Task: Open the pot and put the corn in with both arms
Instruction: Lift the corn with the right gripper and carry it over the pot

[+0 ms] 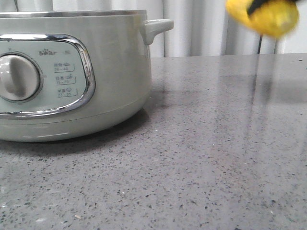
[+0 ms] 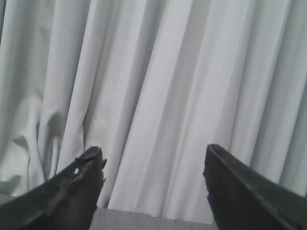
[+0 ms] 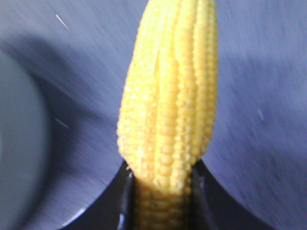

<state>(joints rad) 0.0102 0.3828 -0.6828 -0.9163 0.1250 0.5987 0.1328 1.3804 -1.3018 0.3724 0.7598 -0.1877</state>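
Observation:
The pale sage-green pot (image 1: 110,76) stands at the left of the front view, with its beige dial (image 1: 17,76), chrome-framed panel and stubby side handle (image 1: 156,28). No lid shows on its steel rim. My right gripper (image 3: 160,182) is shut on the yellow corn (image 3: 170,96), which sticks out past the fingers. The corn shows blurred high at the top right of the front view (image 1: 268,17), well above the table and to the right of the pot. My left gripper (image 2: 153,165) is open and empty, facing a white curtain.
The speckled grey table (image 1: 216,153) stretches to the right of and in front of the pot. A white curtain (image 1: 201,28) hangs behind the table. A rounded pale edge (image 3: 19,143) shows beside the corn in the right wrist view.

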